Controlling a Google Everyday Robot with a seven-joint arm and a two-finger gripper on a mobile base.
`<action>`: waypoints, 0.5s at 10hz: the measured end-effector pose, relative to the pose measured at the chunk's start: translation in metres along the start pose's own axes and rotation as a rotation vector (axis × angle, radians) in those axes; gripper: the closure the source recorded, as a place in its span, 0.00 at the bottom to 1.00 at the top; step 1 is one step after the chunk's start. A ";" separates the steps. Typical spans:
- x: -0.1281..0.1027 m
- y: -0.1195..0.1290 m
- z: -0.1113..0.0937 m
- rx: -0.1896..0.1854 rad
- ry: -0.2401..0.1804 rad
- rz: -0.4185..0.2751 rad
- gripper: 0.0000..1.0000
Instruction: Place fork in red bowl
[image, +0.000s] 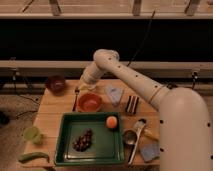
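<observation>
The fork is a slim grey utensil hanging from my gripper above the wooden table, just left of the red bowl. The bowl is shallow, orange-red and looks empty. It sits at the back middle of the table. My gripper hangs at the end of the white arm that reaches in from the right. It is at the fork's far end, at the bowl's back left. It holds the fork.
A maroon bowl stands at the back left. A green tray in front holds an orange and grapes. To the right are a pale packet, a dark striped block, a long pale utensil, a metal cup and a blue sponge. A green cup is at the left.
</observation>
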 end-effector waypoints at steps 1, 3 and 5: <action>-0.010 0.000 -0.003 0.011 -0.024 -0.011 1.00; -0.035 -0.003 -0.012 0.038 -0.060 -0.032 1.00; -0.041 -0.008 -0.027 0.083 -0.092 -0.027 1.00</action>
